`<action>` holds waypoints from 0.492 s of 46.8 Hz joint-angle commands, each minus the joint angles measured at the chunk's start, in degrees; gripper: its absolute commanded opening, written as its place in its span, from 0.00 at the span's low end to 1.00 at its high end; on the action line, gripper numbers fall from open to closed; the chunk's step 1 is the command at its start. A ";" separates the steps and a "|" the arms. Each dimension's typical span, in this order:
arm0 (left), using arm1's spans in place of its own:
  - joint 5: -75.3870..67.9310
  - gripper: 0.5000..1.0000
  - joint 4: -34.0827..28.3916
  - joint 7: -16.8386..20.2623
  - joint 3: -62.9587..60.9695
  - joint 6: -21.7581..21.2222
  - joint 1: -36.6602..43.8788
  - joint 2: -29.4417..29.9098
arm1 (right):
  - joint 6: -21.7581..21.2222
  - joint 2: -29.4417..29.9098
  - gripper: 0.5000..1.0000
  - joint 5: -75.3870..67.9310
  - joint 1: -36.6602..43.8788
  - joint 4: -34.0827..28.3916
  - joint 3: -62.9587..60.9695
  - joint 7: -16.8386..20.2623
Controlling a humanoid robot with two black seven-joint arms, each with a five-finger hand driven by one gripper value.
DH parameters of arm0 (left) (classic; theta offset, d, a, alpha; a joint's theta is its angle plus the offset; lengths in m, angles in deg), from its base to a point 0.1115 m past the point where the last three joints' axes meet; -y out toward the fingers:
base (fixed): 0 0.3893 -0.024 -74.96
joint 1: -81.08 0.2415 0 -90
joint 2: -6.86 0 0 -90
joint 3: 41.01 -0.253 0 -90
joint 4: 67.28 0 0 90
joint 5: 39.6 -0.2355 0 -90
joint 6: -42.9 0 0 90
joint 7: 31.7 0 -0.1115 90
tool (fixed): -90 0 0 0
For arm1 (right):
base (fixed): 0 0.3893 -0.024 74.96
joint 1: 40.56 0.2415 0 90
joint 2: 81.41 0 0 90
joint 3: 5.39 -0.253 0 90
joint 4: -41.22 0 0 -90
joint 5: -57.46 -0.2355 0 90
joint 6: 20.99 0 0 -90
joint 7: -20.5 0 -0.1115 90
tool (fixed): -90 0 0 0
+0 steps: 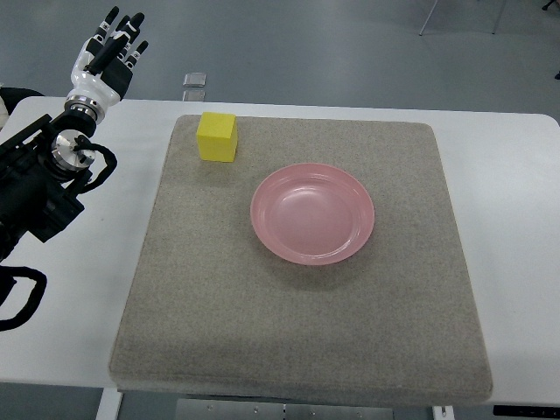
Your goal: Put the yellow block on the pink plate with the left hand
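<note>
Nearest you, the grey felt mat (297,350) covers most of the white bench (507,175), its front edge reaching the bottom of the frame. On it, just right of centre, you see the pink plate (312,213), with nothing in it. The yellow block (217,137) sits on the mat's upper left corner, well apart from the plate. At the upper left of the frame your left robot hand (107,52) hangs past the bench's far edge, fingers straight and loosely spread, holding nothing, well left of the block.
</note>
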 commanded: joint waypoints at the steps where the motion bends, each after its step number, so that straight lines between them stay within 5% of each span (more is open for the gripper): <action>1: 0.02 0.98 0.25 0.00 0.06 0.00 0.01 -0.02 | 0.00 0.00 0.85 0.00 -0.05 0.00 0.00 0.00; 23: -0.07 0.98 0.34 0.00 -0.03 0.00 0.01 -0.10 | 0.00 0.00 0.85 0.00 -0.05 0.00 0.00 0.00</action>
